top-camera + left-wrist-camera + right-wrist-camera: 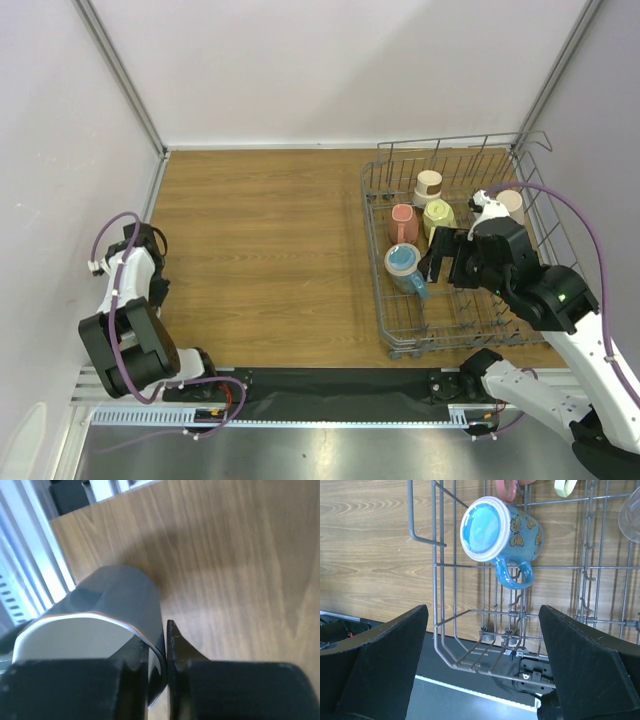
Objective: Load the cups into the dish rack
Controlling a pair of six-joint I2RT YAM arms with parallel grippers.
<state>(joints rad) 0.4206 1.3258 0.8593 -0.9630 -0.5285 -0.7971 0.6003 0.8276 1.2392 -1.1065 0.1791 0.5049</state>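
Blue cup (403, 262), pink cup (403, 224) in dish rack (445, 318); right gripper (447, 265) spread above.

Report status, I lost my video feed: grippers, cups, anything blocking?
Right gripper open above blue mug in dish rack. Left gripper shut over table. Pink cup, yellow cup, beige cup racked too. Nothing blocking.

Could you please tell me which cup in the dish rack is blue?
The butterfly-patterned mug by the rack's left wall, facing the right tool; its neighbours are a pink cup and a yellow-green cup.
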